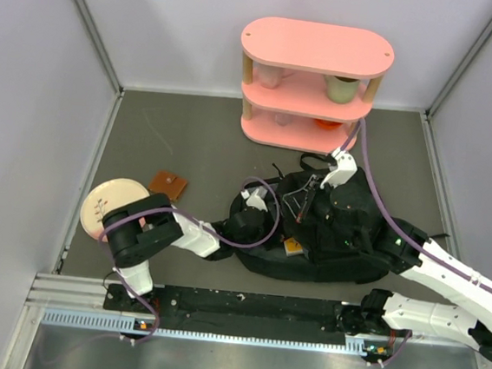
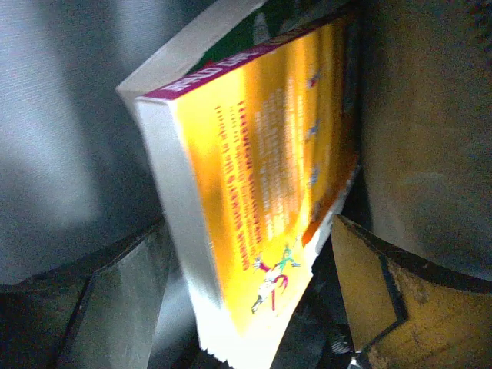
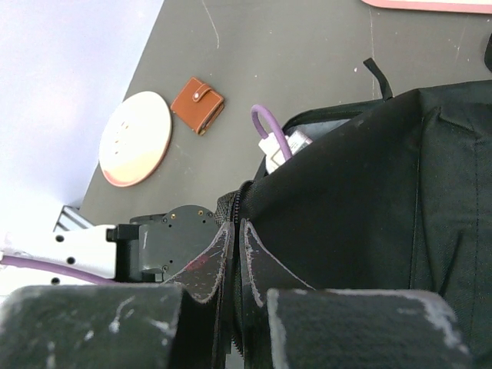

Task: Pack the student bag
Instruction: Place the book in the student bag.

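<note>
The student bag point(image 1: 345, 238) lies flat mid-table, black and floppy, with its opening toward the left. My left arm reaches into that opening, so its gripper is hidden from above. In the left wrist view, my left gripper point(image 2: 250, 231) stands open inside the bag point(image 2: 423, 115). A yellow-orange book point(image 2: 261, 169) stands loose on its edge between the fingers point(image 2: 369, 284), with a gap on the right side. My right gripper point(image 1: 308, 193) point(image 3: 240, 231) is shut on the zipper edge of the bag point(image 3: 369, 192) and holds it up.
A pink shelf point(image 1: 312, 86) holding cups stands behind the bag. A cream plate point(image 1: 109, 206) point(image 3: 134, 138) and a brown wallet point(image 1: 167, 184) point(image 3: 197, 104) lie on the table to the left. Grey walls close in both sides.
</note>
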Tool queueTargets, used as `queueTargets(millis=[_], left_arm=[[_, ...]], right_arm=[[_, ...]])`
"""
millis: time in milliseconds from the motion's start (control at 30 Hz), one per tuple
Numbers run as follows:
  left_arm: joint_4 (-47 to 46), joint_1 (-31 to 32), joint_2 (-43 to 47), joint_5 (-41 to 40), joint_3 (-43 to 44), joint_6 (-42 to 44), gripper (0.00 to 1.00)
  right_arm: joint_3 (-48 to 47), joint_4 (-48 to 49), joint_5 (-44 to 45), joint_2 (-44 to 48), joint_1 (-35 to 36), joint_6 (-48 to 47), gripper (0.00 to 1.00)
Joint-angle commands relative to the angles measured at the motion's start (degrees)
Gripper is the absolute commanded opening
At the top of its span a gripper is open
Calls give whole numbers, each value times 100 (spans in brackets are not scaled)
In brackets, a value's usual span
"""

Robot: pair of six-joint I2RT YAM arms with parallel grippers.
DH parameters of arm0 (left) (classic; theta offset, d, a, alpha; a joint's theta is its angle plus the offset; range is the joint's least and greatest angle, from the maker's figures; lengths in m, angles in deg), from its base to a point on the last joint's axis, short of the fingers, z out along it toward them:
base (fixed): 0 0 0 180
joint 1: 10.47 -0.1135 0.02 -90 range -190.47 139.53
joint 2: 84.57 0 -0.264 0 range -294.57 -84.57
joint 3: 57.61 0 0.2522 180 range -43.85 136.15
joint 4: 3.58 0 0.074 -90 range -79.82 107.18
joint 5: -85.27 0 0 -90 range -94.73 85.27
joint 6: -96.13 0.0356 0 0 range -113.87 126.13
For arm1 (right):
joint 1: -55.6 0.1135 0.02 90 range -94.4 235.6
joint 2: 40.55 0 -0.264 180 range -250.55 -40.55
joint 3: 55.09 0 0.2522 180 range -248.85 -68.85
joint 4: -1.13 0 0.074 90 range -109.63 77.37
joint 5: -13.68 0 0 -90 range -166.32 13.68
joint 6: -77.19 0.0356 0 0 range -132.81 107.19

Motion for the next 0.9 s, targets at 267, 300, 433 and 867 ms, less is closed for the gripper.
queueTargets(millis=[267, 300, 433, 867], left_arm=[[1965, -7, 1065, -425, 198, 616, 80], [2131, -7, 1127, -426, 180, 625, 72], [2247, 2, 1312, -329, 127, 722, 44], [1333, 10, 74, 268, 1172, 485, 11]], right_arm=[[-197, 448, -7, 109, 82, -30, 0], [-188, 448, -7, 109, 82, -30, 0], [-153, 440, 11, 136, 82, -13, 0], [-136, 440, -7, 83, 82, 14, 0]])
